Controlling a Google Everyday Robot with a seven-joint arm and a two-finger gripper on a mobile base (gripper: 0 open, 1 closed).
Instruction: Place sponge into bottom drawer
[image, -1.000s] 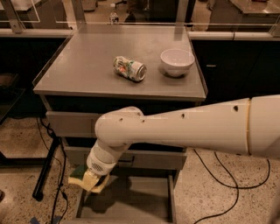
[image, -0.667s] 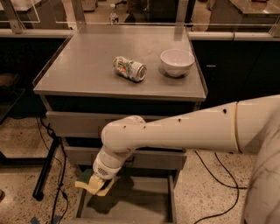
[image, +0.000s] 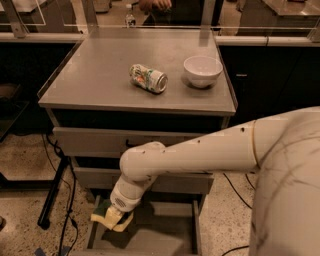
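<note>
One relation counts: sponge (image: 102, 215), clamped in gripper (image: 114, 219), hangs over left side of bottom drawer (image: 162, 226). Bare floor lies below & right, so prob. lower & release.

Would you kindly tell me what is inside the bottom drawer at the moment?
The bottom drawer shows only bare grey floor. The end effector grips the sponge above its left side, hiding the floor beneath, so that part cannot be checked.
</note>
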